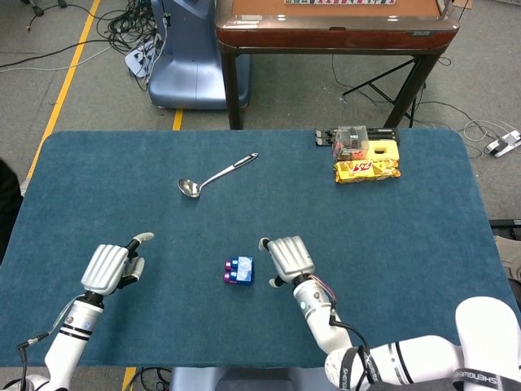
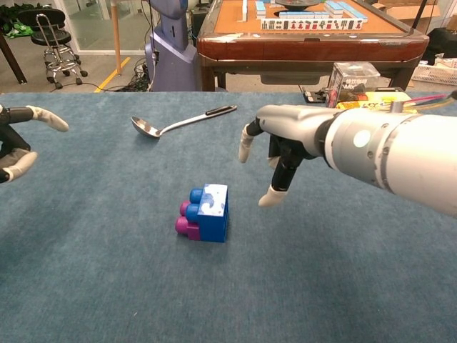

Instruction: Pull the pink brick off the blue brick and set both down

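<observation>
The blue brick [image 1: 242, 269] [image 2: 211, 211] lies on its side on the blue cloth, with the pink brick [image 1: 228, 277] [image 2: 186, 223] still stuck to its left face. My right hand [image 1: 290, 258] [image 2: 282, 146] hovers open just to the right of the pair, fingers apart, touching neither brick. My left hand [image 1: 109, 266] [image 2: 16, 139] is open too, well off to the left and holding nothing.
A metal ladle [image 1: 213, 175] [image 2: 175, 123] lies behind the bricks at mid table. A yellow packet [image 1: 367, 169] and a clear box [image 1: 350, 140] [image 2: 351, 77] sit at the back right. The table's front edge [image 1: 244, 365] runs close to both elbows.
</observation>
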Controlling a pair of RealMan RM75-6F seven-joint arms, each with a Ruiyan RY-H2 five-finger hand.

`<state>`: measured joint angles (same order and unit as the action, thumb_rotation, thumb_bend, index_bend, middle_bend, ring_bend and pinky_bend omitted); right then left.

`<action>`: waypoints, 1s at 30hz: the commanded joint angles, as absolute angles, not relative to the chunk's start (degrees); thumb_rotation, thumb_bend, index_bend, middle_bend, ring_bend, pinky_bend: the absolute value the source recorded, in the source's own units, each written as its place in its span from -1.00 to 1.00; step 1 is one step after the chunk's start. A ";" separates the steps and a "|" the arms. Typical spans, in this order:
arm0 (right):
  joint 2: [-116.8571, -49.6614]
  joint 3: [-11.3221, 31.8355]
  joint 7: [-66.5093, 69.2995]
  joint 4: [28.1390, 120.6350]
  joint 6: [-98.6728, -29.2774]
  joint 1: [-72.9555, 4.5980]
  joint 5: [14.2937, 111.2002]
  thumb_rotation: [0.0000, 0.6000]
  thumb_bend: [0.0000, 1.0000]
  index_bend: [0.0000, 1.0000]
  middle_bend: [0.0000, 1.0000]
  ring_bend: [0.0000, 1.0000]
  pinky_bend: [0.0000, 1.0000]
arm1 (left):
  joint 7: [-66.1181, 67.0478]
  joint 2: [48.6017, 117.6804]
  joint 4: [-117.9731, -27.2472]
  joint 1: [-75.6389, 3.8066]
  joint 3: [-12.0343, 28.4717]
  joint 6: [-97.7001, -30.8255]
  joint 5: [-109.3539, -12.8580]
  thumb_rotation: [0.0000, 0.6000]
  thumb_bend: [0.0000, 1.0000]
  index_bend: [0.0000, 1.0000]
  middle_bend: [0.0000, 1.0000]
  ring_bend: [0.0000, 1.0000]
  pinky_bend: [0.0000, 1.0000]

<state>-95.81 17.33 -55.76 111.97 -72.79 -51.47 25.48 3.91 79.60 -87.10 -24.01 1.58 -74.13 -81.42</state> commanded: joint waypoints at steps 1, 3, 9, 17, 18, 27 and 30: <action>-97.74 18.13 -57.25 110.16 -74.27 -53.64 22.33 1.00 -1.00 -0.36 1.00 1.00 1.00 | 3.98 79.65 -87.06 -23.92 1.63 -73.88 -81.58 1.00 0.11 -0.48 0.64 0.46 0.96; -98.71 18.62 -57.80 109.47 -75.04 -54.65 20.61 1.00 -1.00 -0.36 1.00 1.00 1.00 | 3.95 79.73 -87.02 -23.82 1.75 -73.77 -81.66 1.00 0.11 -0.48 0.64 0.46 0.96; -100.63 19.69 -57.95 107.84 -75.47 -56.70 17.22 1.00 -1.00 -0.36 1.00 1.00 1.00 | 3.63 80.09 -86.66 -23.46 1.86 -73.47 -81.99 1.00 0.10 -0.48 0.64 0.46 0.96; -102.36 19.32 -57.19 106.11 -75.06 -58.42 16.80 1.00 -1.00 -0.48 1.00 1.00 1.00 | 3.17 80.63 -85.78 -22.96 1.74 -72.90 -82.33 1.00 0.11 -0.48 0.64 0.46 0.96; -102.64 19.28 -57.10 105.87 -75.08 -58.62 16.93 1.00 -1.00 -0.51 1.00 1.00 1.00 | 3.08 80.66 -85.75 -22.91 1.77 -72.86 -82.34 1.00 0.11 -0.48 0.64 0.46 0.96; -105.33 19.15 -56.85 103.01 -74.39 -60.65 17.05 1.00 -1.00 -0.62 1.00 1.00 1.00 | 2.55 80.76 -85.35 -22.49 1.86 -72.60 -82.74 1.00 0.10 -0.48 0.64 0.46 0.96; -105.87 19.17 -56.74 102.06 -74.14 -61.09 16.98 1.00 -1.00 -0.62 1.00 1.00 1.00 | 2.40 80.72 -85.30 -22.38 1.92 -72.56 -82.89 1.00 0.11 -0.48 0.64 0.46 0.96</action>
